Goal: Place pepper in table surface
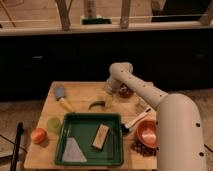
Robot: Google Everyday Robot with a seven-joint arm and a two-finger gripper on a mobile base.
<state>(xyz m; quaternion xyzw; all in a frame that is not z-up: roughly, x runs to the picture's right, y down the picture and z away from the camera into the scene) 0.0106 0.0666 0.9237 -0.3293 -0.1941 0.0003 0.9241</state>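
The pepper [96, 104] is a small dark green curved pod lying on the light tan wooden table surface [82, 92], just beyond the far edge of the green tray. My gripper [108, 100] hangs from the white arm that reaches in from the right, and it sits right beside the pepper's right end, low over the tabletop.
A dark green tray [90, 140] holds a tan block [101, 136] and a pale wedge [74, 152]. A yellow-handled brush [63, 97] lies far left. An orange-red fruit [38, 135] and a green cup [53, 123] sit left. An orange bowl [148, 132] sits right.
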